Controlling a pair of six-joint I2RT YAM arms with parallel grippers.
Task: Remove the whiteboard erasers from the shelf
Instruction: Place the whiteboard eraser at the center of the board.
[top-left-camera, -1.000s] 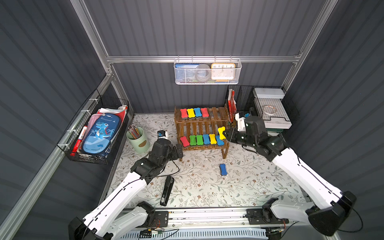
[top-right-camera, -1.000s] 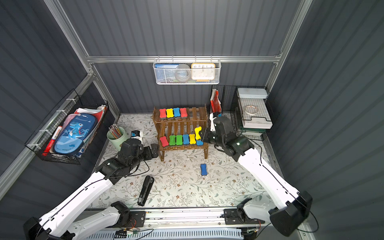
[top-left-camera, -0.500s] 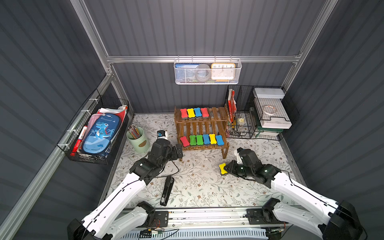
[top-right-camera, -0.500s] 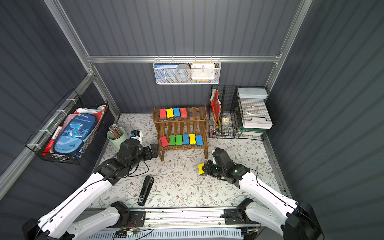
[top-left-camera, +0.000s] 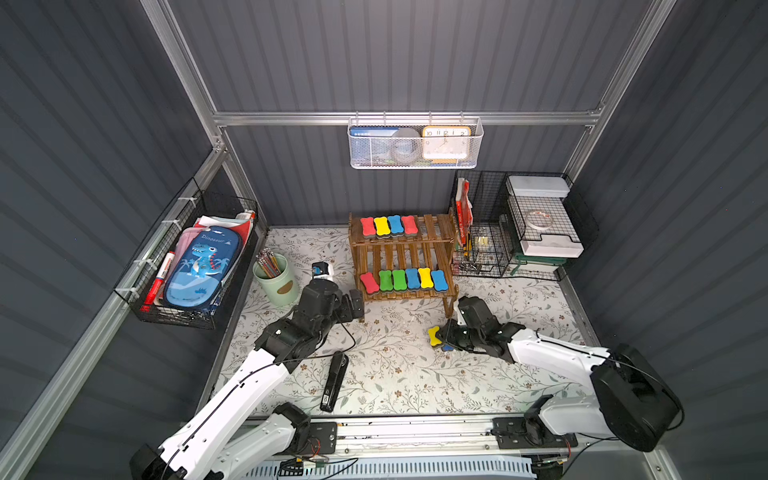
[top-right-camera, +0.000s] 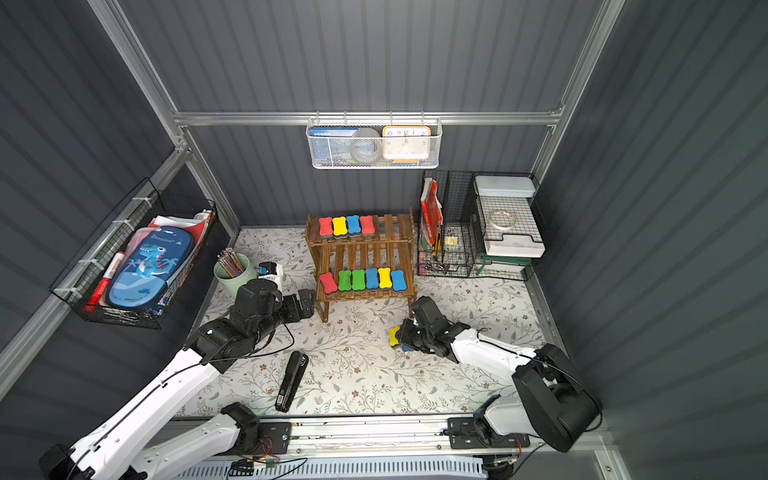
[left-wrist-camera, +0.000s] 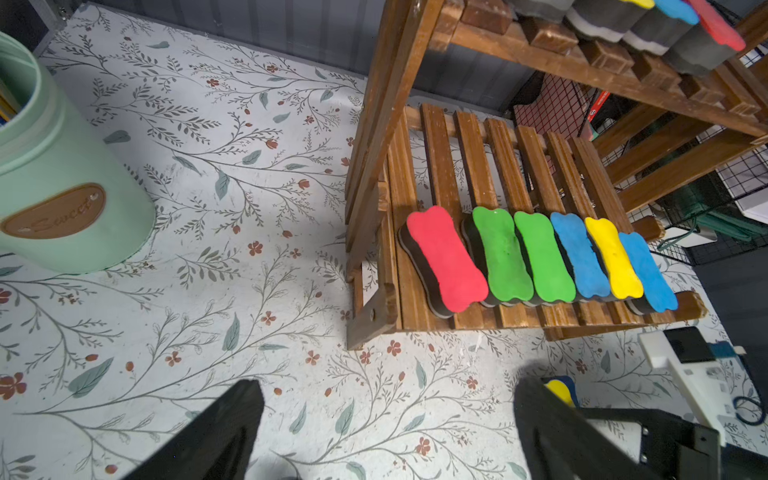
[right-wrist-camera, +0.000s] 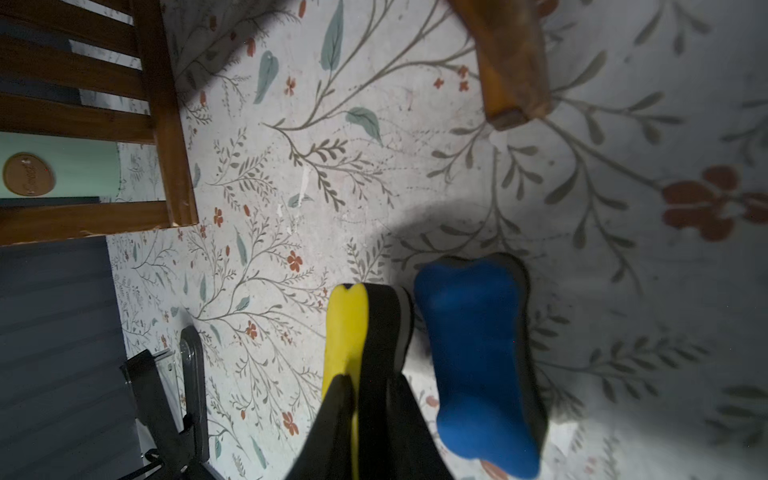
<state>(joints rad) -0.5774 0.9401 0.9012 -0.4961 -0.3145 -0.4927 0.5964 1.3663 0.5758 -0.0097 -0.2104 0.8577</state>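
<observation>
the right gripper (right-wrist-camera: 369, 390) is clamped on a yellow eraser (right-wrist-camera: 347, 328), low over the worktop (top-left-camera: 395, 374) near the shelf's (top-left-camera: 409, 253) right front leg. it is just beside a blue eraser (right-wrist-camera: 473, 353) lying flat. the left gripper (left-wrist-camera: 388, 386) is wide apart and empty, by the shelf's left side. ten erasers sit on the shelf: four up top (top-left-camera: 388, 226), six below (top-left-camera: 403, 280).

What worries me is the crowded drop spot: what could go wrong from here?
The right gripper holds the yellow bone-shaped foam eraser on edge, close beside the blue bone-shaped foam eraser lying on the floral mat; released so, it may topple onto it. The brown wooden slatted shelf stands near that arm; a careless retreat might bump its leg.
</observation>
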